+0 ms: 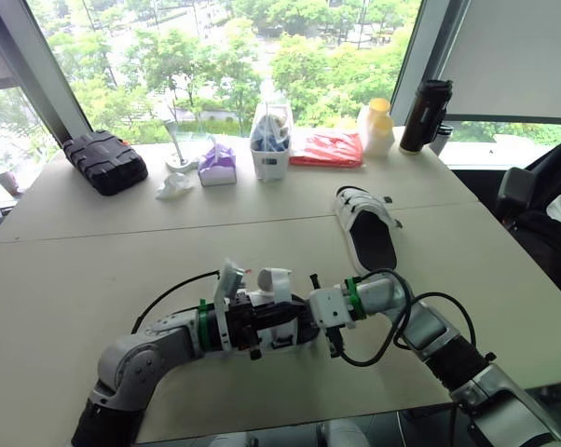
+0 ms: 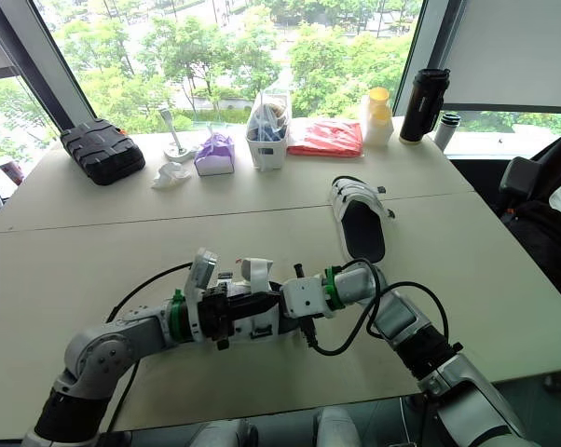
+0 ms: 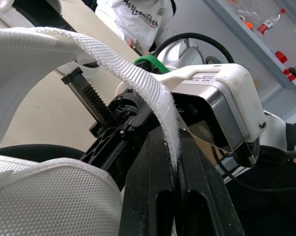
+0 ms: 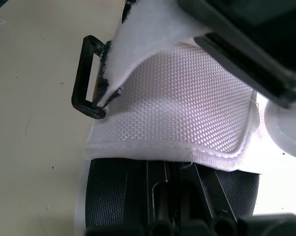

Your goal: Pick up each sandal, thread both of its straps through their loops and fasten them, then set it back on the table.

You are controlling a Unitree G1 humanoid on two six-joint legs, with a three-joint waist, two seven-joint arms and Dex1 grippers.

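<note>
Left gripper (image 3: 175, 147): clamped narrow on a white woven strap (image 3: 113, 59), which arches up from the sandal and runs down between the two black fingers (image 3: 148, 196)

Right gripper (image 4: 180, 182): pressed against the same sandal from the opposite side, fingertips low at the footbed, below the left gripper's; whether it is gripping cannot be told

Held item: white mesh sandal with a black footbed (image 4: 187, 98), resting under the two grippers on the near part of the worktop, in front of the robot. A black rectangular plastic loop (image 4: 84, 78) stands at the edge of its mesh flap, with a loose strap end just beside it; whether that end passes through the loop cannot be told

Second white sandal with a black footbed (image 1: 364, 228): sole down on the pale beige worktop (image 1: 94, 270), farther out and to the right of the grippers, well apart from them

Far edge by the window, left to right: black ribbed case (image 1: 103, 160), crumpled white tissue (image 1: 173, 186), purple tissue pack (image 1: 217, 165), white caddy (image 1: 270, 149), red flat bag (image 1: 327, 147), yellow-capped bottle (image 1: 378, 126), black flask (image 1: 425, 114)
</note>
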